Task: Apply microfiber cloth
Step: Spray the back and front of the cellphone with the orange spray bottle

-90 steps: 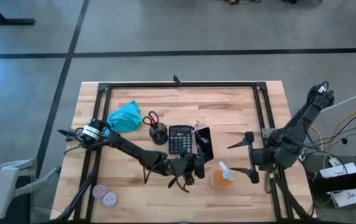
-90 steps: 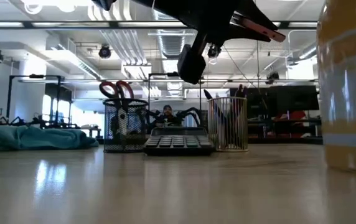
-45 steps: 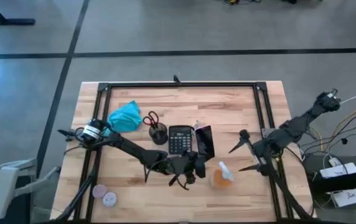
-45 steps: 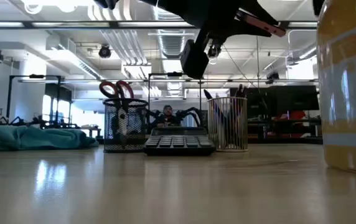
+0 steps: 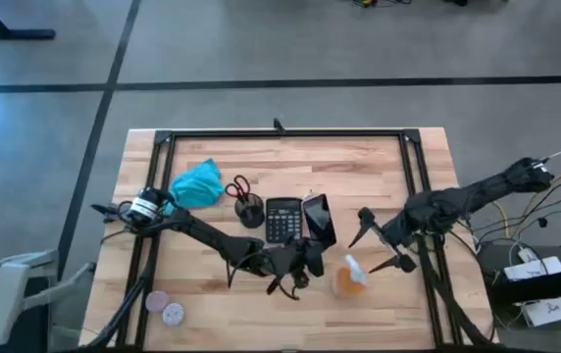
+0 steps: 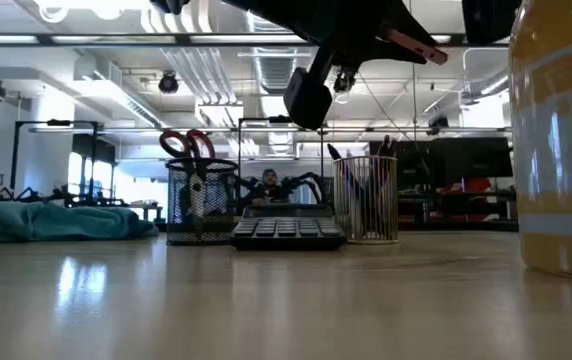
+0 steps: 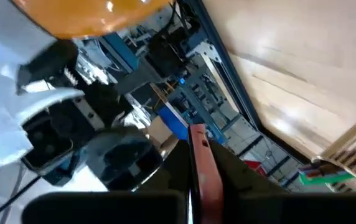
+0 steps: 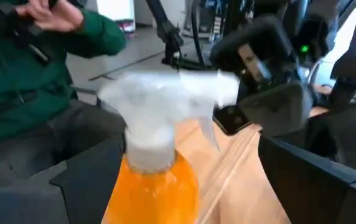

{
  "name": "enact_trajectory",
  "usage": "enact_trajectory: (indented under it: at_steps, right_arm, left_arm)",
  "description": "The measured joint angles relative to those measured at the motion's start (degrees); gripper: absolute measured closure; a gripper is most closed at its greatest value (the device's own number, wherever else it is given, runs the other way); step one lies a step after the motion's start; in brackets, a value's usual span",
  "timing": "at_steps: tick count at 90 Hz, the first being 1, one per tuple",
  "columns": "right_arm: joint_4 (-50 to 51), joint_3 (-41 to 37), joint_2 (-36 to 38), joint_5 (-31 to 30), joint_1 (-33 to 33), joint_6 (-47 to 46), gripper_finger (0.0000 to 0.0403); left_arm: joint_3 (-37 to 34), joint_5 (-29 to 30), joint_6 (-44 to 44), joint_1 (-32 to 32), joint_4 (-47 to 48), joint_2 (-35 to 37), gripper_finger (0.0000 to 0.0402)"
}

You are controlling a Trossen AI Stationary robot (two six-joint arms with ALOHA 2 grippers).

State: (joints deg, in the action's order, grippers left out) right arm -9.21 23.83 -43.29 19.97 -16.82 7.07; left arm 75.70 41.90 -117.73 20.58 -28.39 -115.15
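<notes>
Right gripper (image 5: 377, 245) spread wide at the orange spray bottle (image 5: 349, 277).
Left gripper (image 5: 302, 272), jaws unreadable, just beside it; microfiber cloth (image 5: 197, 184) far off.

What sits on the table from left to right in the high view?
Microfiber cloth → scissors → calculator → orange spray bottle → right end effector, fingers spread by the bottle.

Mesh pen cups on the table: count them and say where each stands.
2. One mesh cup holds the red-handled scissors left of the calculator; the other mesh cup stands to its right in the low view. More may be hidden.
</notes>
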Motion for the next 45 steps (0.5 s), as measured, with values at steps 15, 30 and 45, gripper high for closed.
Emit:
enact_trajectory:
  at_steps: [15,30,45]
  right_arm:
    - [-5.8,-0.1,-4.5,1.2,0.0,0.3,0.0048]
    - [-9.3,-0.2,-8.4,4.5,0.0,0.3,0.0048]
    - [-10.9,-0.1,-10.4,4.5,-0.1,-0.2,0.0048]
  left_arm:
    - [0.0,0.6,1.0,0.0,-0.2,0.0,0.0389]
    - [0.0,0.6,1.9,0.3,-0.3,0.0,0.0389]
    - [-0.1,0.8,2.3,0.5,-0.3,0.0,0.0389]
